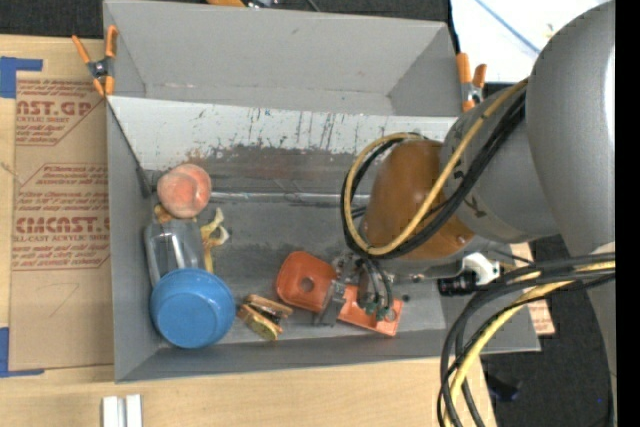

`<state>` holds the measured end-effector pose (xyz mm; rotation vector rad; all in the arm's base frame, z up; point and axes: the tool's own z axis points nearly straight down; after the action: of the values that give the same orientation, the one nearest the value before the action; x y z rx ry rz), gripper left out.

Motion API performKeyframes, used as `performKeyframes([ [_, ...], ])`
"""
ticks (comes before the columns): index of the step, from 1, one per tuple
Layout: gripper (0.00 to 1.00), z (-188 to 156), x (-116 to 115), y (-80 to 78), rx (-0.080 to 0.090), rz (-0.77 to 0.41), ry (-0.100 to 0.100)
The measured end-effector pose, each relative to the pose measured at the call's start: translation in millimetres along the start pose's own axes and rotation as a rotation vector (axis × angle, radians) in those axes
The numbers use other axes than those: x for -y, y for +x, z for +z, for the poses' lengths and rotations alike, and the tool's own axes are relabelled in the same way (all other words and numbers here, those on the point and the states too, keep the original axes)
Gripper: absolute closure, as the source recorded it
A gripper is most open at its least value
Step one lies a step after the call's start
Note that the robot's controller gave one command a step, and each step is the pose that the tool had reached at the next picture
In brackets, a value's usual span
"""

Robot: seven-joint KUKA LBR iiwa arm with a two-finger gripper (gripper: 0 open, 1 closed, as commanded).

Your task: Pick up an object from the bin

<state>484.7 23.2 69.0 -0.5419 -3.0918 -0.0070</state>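
Hand (352,293) sits low near the bin (270,65) front, between orange block (300,279) and flat orange piece (375,318). Can't tell if it's clenched or released. Risks: it catches both pieces or an edge only, the block gets shoved toward the tan bits (262,315), or the hand hits the floor.

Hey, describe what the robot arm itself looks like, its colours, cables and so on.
The arm is a thick, rounded, pale grey shell. A domed orange cover sits at its wrist, looped by black and yellow cables. The gripper is small and dark.
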Motion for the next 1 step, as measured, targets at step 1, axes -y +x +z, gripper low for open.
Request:
performKeyframes([
  [1,1.00,0.0,0.0,0.0,0.000,0.001,0.000],
])
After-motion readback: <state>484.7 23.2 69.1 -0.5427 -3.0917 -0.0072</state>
